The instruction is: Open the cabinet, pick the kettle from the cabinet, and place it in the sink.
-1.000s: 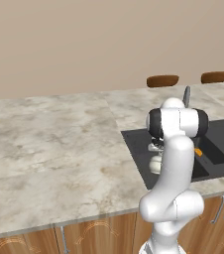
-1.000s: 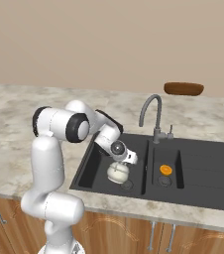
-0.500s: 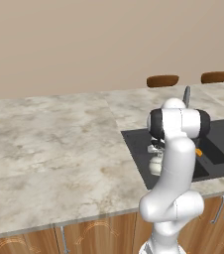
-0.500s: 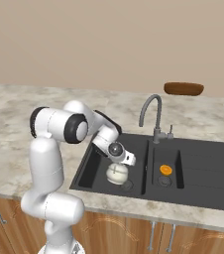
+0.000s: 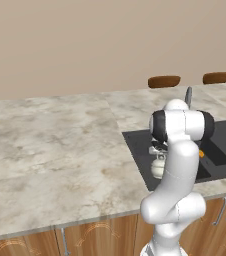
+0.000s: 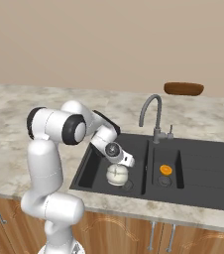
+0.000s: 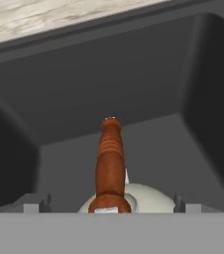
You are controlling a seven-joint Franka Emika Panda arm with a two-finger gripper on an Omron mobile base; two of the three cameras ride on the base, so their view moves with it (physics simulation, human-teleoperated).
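Kettle (image 6: 117,174) sits upright on floor of sink (image 6: 193,171), left basin, near drain. Gripper (image 6: 119,161) hangs just above it, jaws spread wide either side of brown handle (image 7: 109,158), gripping nothing.

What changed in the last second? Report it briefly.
The gripper opened its jaws and let go of the kettle, which now sits free on the floor of the sink. The arm and the kettle shifted slightly, and the faucet and orange item stayed put.
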